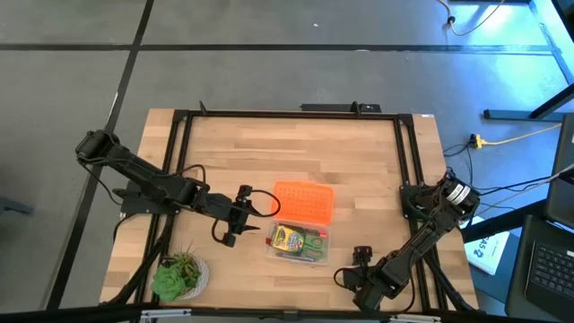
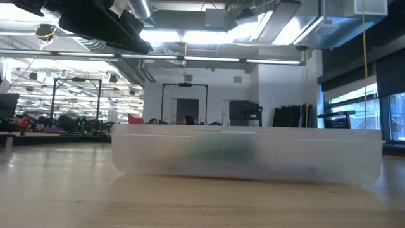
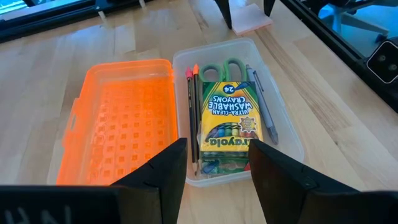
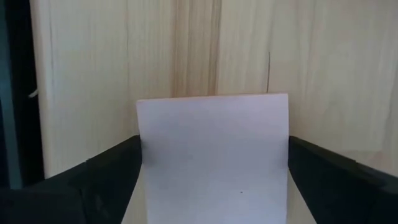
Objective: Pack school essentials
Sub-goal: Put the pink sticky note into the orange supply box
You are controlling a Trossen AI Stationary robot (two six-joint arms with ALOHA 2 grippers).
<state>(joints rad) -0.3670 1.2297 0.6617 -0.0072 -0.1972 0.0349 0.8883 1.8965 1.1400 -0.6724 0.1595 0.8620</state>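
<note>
I am working in what is looking like a robotics lab or open workshop hall. My wooden table is sitting in a black metal frame on grey floor, cables are trailing beside it, and exposed ducts, strip lights and other rigs are filling the room behind.

One clear plastic case, one orange lid, one crayon box, one pair of green-handled scissors, two pencils, one pen, one pink note pad, one potted plant
</note>
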